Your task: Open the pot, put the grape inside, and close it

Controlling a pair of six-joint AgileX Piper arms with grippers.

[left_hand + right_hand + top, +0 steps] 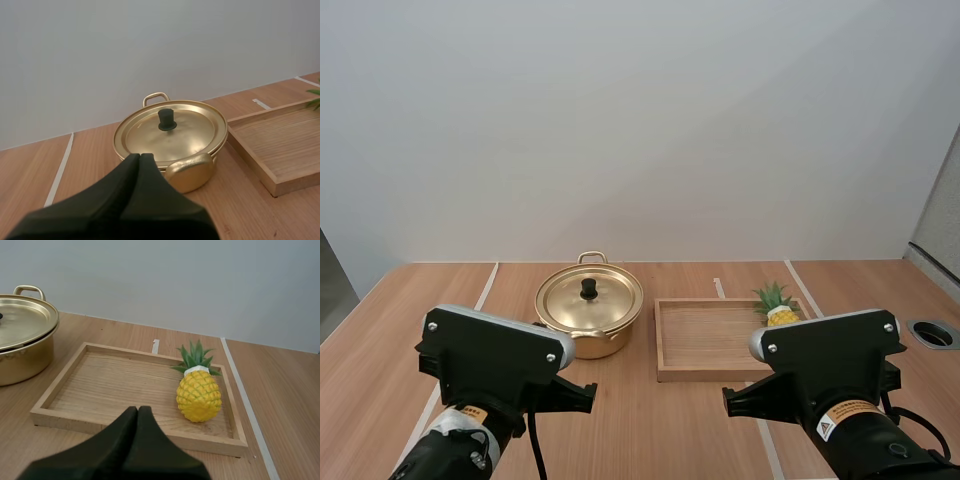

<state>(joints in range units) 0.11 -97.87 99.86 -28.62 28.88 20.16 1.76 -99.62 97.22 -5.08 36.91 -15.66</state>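
The left hand (140, 156) has its fingers pressed together on nothing, just near of the gold pot (595, 345), whose lid (610, 295) sits in place with its black knob up. The right hand (138, 409) is likewise pressed together and empty, at the near rim of the wooden tray (100, 422). A toy pineapple (199, 395) sits in the tray's right part. The tray stands just right of the pot on the bench (380, 340).
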